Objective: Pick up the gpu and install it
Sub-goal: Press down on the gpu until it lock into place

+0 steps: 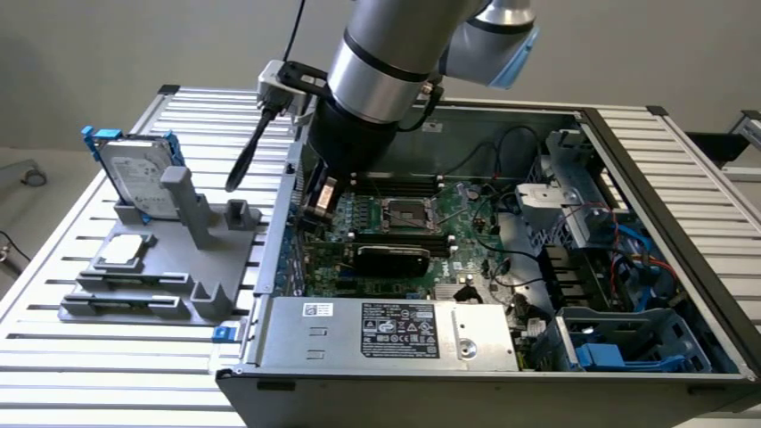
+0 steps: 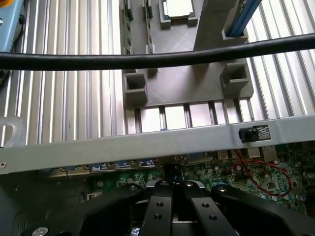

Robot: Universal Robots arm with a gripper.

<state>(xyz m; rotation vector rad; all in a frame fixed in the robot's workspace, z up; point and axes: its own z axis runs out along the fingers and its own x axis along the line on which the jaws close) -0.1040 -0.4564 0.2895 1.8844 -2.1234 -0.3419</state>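
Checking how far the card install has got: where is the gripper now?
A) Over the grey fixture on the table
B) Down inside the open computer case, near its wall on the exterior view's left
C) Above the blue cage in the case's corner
B: the gripper is low inside the computer case, beside the wall that faces the grey fixture.

green motherboard [image 1: 411, 227], grey ribbed table [image 1: 71, 357], blue-framed silver hard drive [image 1: 137, 178], black gripper [image 2: 172, 189], black gpu [image 1: 393, 259].

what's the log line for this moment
gripper: low inside open grey metal computer case | gpu, black-shrouded rectangular card: on green motherboard, beside gripper
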